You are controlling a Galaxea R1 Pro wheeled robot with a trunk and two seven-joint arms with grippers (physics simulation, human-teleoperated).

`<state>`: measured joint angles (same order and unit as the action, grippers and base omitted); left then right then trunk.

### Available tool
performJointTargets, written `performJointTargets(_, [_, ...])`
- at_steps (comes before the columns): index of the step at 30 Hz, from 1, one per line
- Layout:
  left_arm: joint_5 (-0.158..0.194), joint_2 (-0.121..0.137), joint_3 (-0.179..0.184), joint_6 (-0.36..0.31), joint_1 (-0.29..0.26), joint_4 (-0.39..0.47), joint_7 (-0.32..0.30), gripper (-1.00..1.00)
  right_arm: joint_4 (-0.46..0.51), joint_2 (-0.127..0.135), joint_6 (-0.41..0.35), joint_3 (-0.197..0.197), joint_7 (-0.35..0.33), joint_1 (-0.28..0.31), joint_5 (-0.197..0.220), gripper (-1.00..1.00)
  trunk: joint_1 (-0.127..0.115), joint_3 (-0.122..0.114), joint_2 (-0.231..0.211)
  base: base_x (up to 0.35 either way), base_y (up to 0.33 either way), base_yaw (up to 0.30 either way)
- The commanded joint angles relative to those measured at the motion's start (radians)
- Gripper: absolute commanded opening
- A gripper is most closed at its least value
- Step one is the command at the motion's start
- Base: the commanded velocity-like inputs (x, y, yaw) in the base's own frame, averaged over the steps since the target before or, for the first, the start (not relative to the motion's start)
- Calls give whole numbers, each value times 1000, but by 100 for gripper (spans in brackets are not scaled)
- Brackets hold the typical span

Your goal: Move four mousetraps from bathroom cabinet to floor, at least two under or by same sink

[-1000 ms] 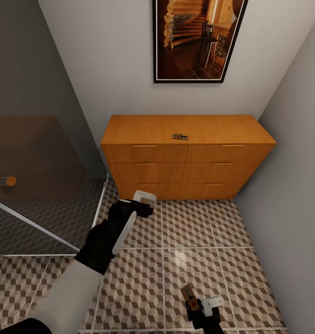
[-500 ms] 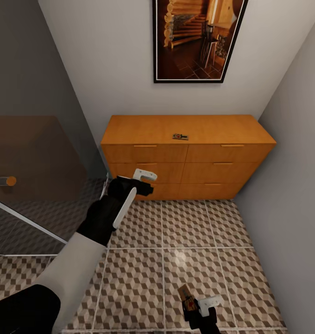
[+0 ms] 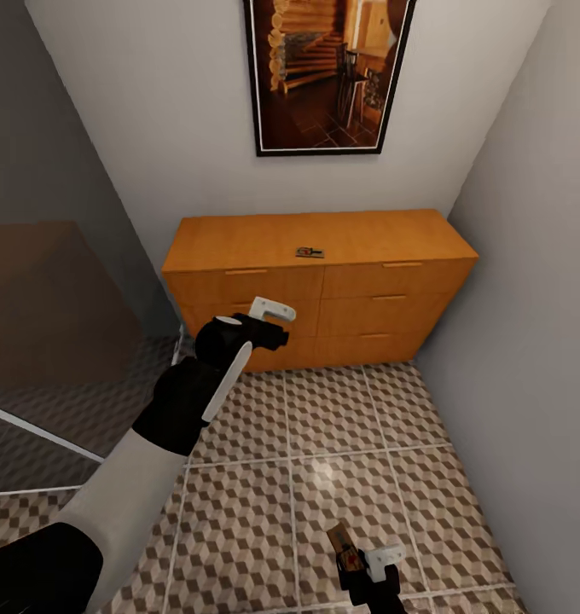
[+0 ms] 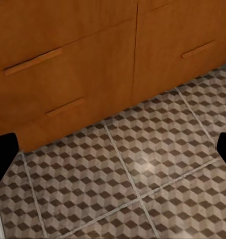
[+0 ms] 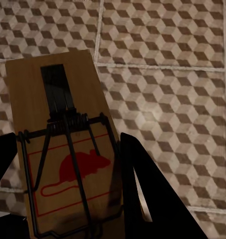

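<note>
Right gripper (image 3: 362, 567) clamps one small brown wooden mousetrap (image 5: 63, 149) above the cube-patterned floor tiles (image 3: 350, 443); another (image 3: 310, 252) sits atop the orange-brown wooden cabinet (image 3: 239, 243), left gripper (image 3: 269, 320) spread empty.

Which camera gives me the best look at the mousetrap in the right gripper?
The right wrist view: the held mousetrap is close up, spring and red mouse mark clear, between the right gripper fingers. The head view shows it small and dim at the frame's bottom.
</note>
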<state>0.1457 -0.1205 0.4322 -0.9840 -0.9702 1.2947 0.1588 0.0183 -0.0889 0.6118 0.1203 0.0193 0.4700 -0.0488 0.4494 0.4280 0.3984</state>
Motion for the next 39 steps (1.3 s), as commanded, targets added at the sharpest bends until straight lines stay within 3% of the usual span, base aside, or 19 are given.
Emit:
performJointTargets(1, [11,1,2,-4,0,2,10,100,-1,0,3,1,2,1,-3,-100,1,1,2,0,0,-228])
performJointTargets(39, [11,9,6,-4,2,2,10,100,-1,0,5,1,6,1,-3,-100,1,-48,2,-1,1,-173])
